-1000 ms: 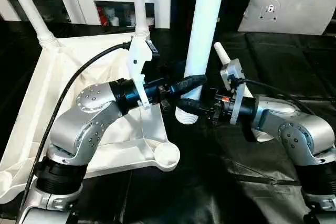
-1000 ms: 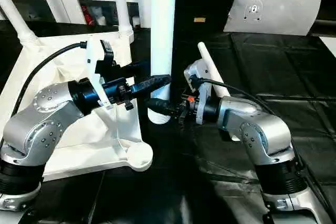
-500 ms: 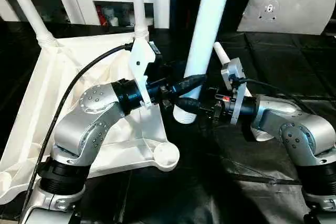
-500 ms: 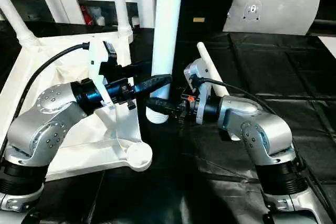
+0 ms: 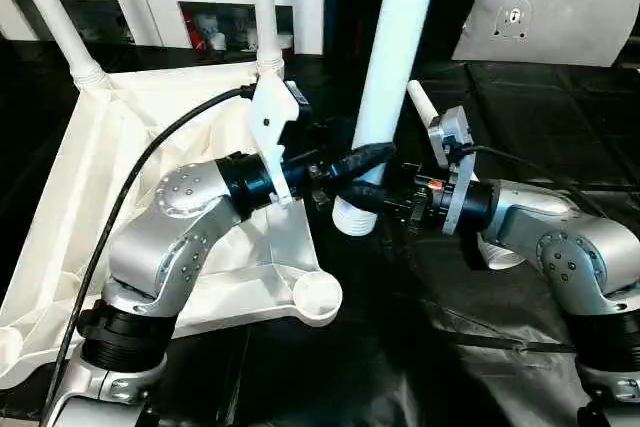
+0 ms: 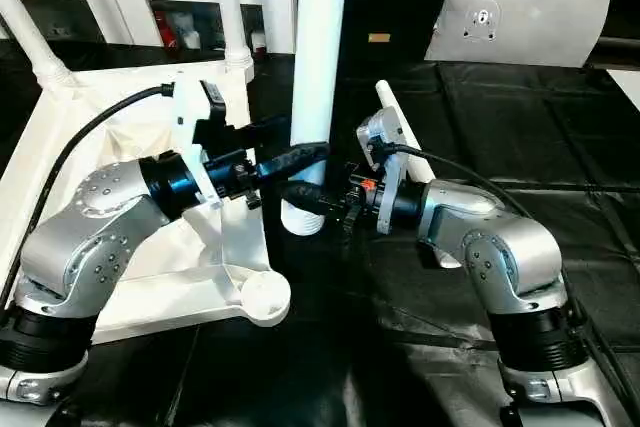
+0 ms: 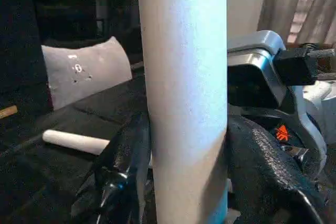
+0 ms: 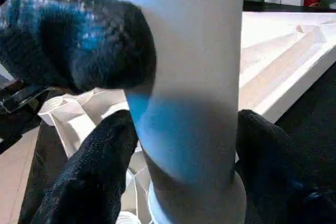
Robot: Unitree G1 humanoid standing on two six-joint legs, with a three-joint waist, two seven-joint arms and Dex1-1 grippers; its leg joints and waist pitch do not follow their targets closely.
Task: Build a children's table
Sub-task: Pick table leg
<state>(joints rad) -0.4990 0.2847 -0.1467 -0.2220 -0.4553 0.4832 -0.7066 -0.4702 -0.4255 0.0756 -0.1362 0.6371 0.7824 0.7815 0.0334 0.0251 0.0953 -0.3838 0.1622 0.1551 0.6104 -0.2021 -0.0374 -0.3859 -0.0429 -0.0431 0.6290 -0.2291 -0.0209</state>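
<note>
Table top (image 5: 120, 177), white, lies underside up on the black sheet (image 5: 520, 107) at the left, with two legs (image 5: 262, 7) already standing in its far sockets and an empty round socket (image 5: 318, 297) at its near right corner.

Third leg (image 5: 395, 57), held upright just off the top's right edge, thick ribbed end down and near the sheet. Compared with a second ago its foot sits a little nearer the top's edge and the shaft leans slightly more to the right.

Left gripper (image 5: 362, 159) has closed its two black fingers (image 7: 126, 156) around the lower shaft, touching it on both sides. Its forearm has barely moved since the earlier picture.

Right gripper (image 5: 372, 199) clamps the same leg just below the left one, fingers (image 8: 100, 182) pressed to either side above the ribbed collar. Its wrist has barely moved.

Fourth leg (image 6: 400, 132) lies flat on the sheet behind the right forearm.

Pale cushion (image 5: 555, 17) rests at the far right; bare black sheet lies between it and the right arm.
</note>
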